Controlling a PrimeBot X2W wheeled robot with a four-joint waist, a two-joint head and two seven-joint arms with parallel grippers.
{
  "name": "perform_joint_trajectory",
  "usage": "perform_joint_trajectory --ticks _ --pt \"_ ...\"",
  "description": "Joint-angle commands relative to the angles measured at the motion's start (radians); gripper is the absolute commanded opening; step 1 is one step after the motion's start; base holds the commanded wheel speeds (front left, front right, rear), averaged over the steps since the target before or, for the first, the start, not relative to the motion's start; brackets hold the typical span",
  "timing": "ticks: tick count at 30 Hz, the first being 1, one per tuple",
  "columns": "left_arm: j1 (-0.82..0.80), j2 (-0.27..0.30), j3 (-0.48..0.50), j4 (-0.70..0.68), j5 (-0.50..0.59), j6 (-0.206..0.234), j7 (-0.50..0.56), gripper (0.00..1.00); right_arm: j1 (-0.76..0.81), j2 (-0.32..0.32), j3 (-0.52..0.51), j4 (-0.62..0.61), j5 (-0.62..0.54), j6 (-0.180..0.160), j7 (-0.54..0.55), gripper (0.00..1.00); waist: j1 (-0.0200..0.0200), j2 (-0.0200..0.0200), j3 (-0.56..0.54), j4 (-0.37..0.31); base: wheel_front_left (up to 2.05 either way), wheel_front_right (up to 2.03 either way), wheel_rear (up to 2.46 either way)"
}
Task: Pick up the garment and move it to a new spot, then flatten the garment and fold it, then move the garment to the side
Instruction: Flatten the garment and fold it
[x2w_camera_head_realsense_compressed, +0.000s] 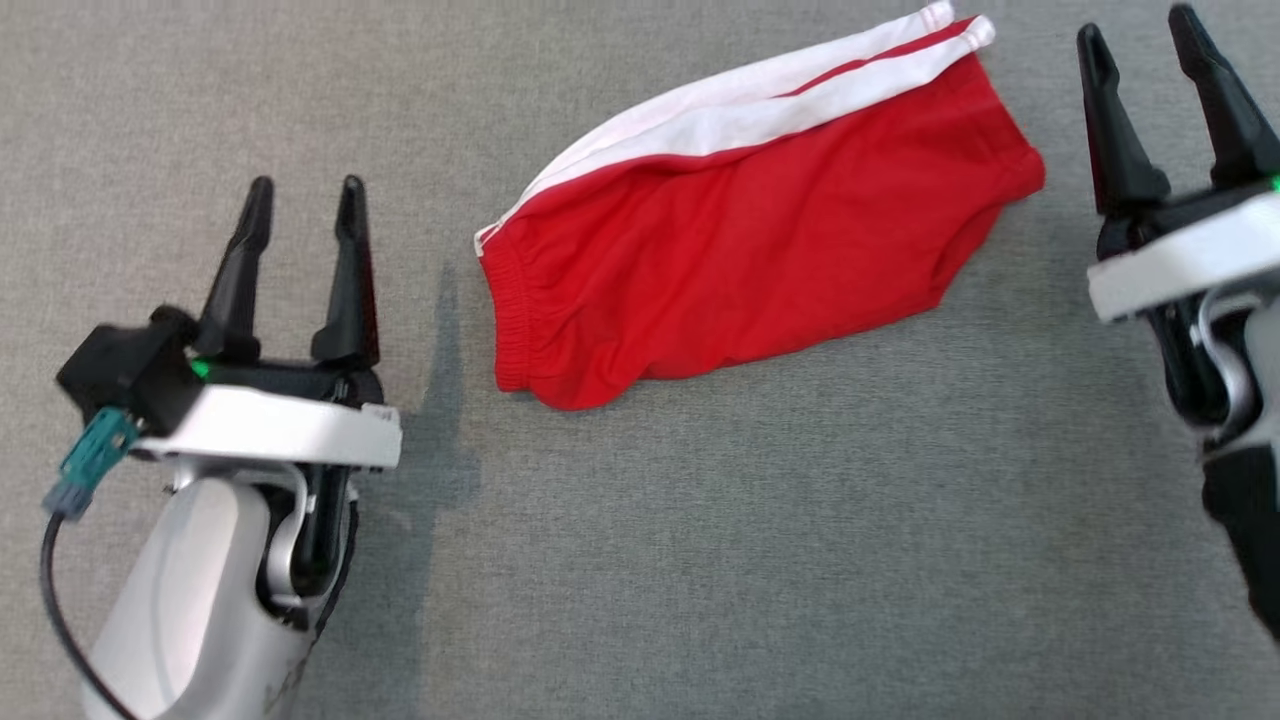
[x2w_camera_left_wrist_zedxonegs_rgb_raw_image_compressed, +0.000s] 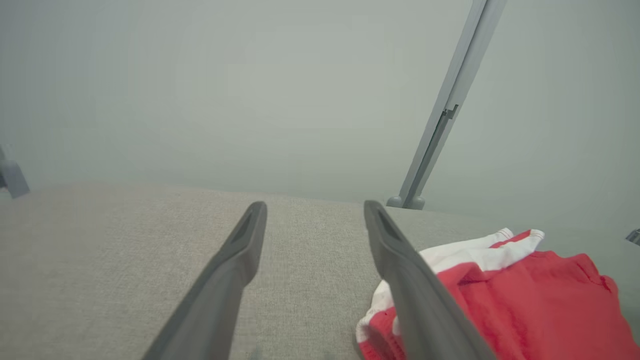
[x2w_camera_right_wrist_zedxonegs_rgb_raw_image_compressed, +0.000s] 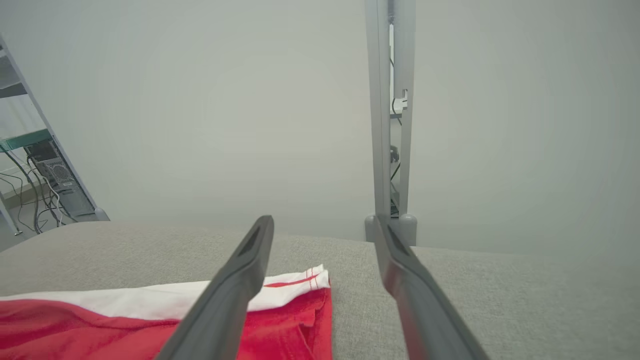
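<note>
We see the red shorts (x2w_camera_head_realsense_compressed: 760, 240) lying flat on the grey cloth-covered counter (x2w_camera_head_realsense_compressed: 700, 560), a little above the middle of the head view and set on a slant. Their gathered waistband (x2w_camera_head_realsense_compressed: 510, 310) points toward the lower left and the leg hem (x2w_camera_head_realsense_compressed: 1025, 170) toward the upper right. Two white stripes (x2w_camera_head_realsense_compressed: 760, 100) run along the far long edge, and the cloth looks doubled over, one leg upon the other, with a few soft creases. The left pincer (x2w_camera_head_realsense_compressed: 307, 190) hovers to the left of the waistband, clear of the cloth; its two dark fingers stand a moderate way apart and have nothing between them. In its wrist view the waistband end of the shorts shows beside and partly behind the finger on that view's right. The right pincer (x2w_camera_head_realsense_compressed: 1138, 28) is at the upper right of the head view, just beyond the hem and apart from it; its fingers are likewise spread and hold nothing. In its wrist view the striped hem corner lies low between the fingers, and the finger on that view's left crosses in front of the cloth. Beyond the counter's far edge we make out an upright grey post (x2w_camera_right_wrist_zedxonegs_rgb_raw_image_compressed: 390, 125) against a pale wall (x2w_camera_right_wrist_zedxonegs_rgb_raw_image_compressed: 225, 100), and at the left a shelf frame (x2w_camera_right_wrist_zedxonegs_rgb_raw_image_compressed: 30, 135) with a computer case (x2w_camera_right_wrist_zedxonegs_rgb_raw_image_compressed: 60, 177) and cables.
</note>
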Motion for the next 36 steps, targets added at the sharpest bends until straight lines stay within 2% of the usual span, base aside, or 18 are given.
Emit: perform_joint_trajectory --ticks 1,5,9,17,28,36 --pt "0.026 0.001 0.022 -0.027 0.023 0.007 -0.003 1.00 0.062 0.014 -0.027 -0.040 -0.032 0.000 -0.005 1.00 0.0000 0.0000 -0.022 -0.016 0.00 0.00 0.00" --pt "0.107 -0.012 0.087 -0.101 0.086 0.000 -0.003 1.00 0.211 0.059 -0.130 -0.189 -0.141 0.000 -0.006 1.00 0.0000 0.0000 -0.052 -0.036 0.00 0.00 0.00" --pt "0.166 -0.021 0.117 -0.127 0.134 -0.015 -0.003 1.00 0.334 0.100 -0.181 -0.273 -0.204 0.000 -0.004 1.00 0.0000 0.0000 -0.077 -0.054 0.00 0.00 0.00" --pt "0.233 -0.045 0.136 -0.106 0.176 -0.033 -0.003 1.00 0.470 0.144 -0.229 -0.325 -0.243 0.000 -0.004 1.00 0.0000 0.0000 -0.116 -0.069 0.00 0.00 0.00" --pt "0.231 -0.069 0.150 -0.085 0.195 -0.051 -0.003 1.00 0.493 0.152 -0.238 -0.324 -0.234 0.000 -0.004 1.00 0.0000 0.0000 -0.124 -0.069 0.00 0.00 0.00" --pt "0.213 -0.084 0.162 -0.092 0.203 -0.058 -0.003 1.00 0.421 0.131 -0.252 -0.278 -0.216 0.000 0.015 1.00 0.0000 0.0000 -0.106 -0.054 0.00 0.00 0.00"
